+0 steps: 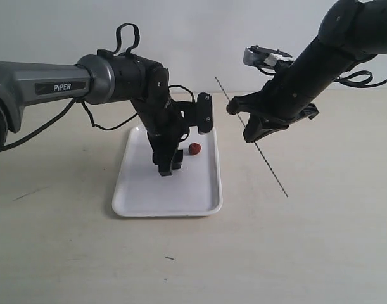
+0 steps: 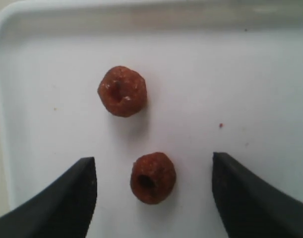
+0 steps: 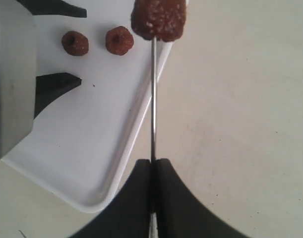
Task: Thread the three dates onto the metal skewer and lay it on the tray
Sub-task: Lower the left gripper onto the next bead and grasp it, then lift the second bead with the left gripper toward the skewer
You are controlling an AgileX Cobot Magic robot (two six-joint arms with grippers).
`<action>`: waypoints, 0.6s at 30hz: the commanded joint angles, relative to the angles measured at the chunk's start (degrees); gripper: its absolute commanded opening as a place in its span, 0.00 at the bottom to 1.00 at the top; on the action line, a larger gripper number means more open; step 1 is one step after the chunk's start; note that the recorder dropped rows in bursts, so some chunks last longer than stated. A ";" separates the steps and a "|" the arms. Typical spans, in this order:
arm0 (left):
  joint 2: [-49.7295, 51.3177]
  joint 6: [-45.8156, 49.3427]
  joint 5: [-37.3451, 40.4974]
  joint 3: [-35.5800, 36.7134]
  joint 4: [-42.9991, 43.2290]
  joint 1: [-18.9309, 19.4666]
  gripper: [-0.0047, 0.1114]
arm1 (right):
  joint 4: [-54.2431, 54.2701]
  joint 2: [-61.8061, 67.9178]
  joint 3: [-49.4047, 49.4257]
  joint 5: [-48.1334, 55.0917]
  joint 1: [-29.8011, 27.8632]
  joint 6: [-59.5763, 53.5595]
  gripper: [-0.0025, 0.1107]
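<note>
The white tray (image 1: 168, 190) lies on the table, and the left wrist view shows two dates on it. One date (image 2: 152, 178) sits between the fingers of my open left gripper (image 2: 153, 166), which hovers low over the tray without touching it. The other date (image 2: 122, 91) lies just beyond. In the exterior view only one tray date (image 1: 195, 149) shows beside the left gripper (image 1: 168, 166). My right gripper (image 3: 153, 163) is shut on the metal skewer (image 3: 153, 99). A third date (image 3: 158, 19) is threaded on it, held in the air right of the tray (image 1: 232, 108).
The beige table (image 1: 320, 240) spreads around the tray, with a white wall behind. The skewer's lower end (image 1: 285, 194) slants down towards the table right of the tray. A black cable (image 1: 104, 123) hangs under the left arm.
</note>
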 commanded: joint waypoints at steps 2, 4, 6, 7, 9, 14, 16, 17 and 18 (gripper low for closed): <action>0.85 -0.51 0.53 0.05 0.30 -0.06 0.60 | 0.99 0.38 0.15 -0.26 -0.18 -2.03 0.02; 0.85 -0.51 0.53 0.05 0.30 -0.06 0.60 | 1.62 0.38 0.15 -0.26 -0.18 -2.34 0.02; 0.85 -0.51 0.53 0.05 0.30 -0.06 0.60 | 1.89 0.38 0.15 -0.26 -0.18 -2.34 0.02; 0.85 -1.00 0.77 0.05 0.30 -0.06 0.60 | 1.89 0.38 0.15 -0.26 -0.18 -2.34 0.02; 0.85 -1.98 1.47 0.05 0.65 -0.06 0.60 | 1.86 0.38 0.15 -0.26 -0.18 -2.45 0.02; 0.85 -2.08 4.48 0.05 1.23 -0.06 0.60 | 2.02 0.38 0.15 -0.47 -0.18 -2.42 0.02; 0.85 -2.10 5.01 0.05 1.71 -0.06 0.60 | 2.02 0.38 0.15 -0.47 -0.18 -2.42 0.02; 0.85 -2.10 5.01 0.05 1.87 -0.06 0.59 | 2.02 0.38 0.15 -0.47 -0.18 -2.42 0.02; 0.85 -2.10 5.01 0.05 1.87 -0.06 0.58 | 2.02 0.38 0.15 -0.47 -0.18 -2.42 0.02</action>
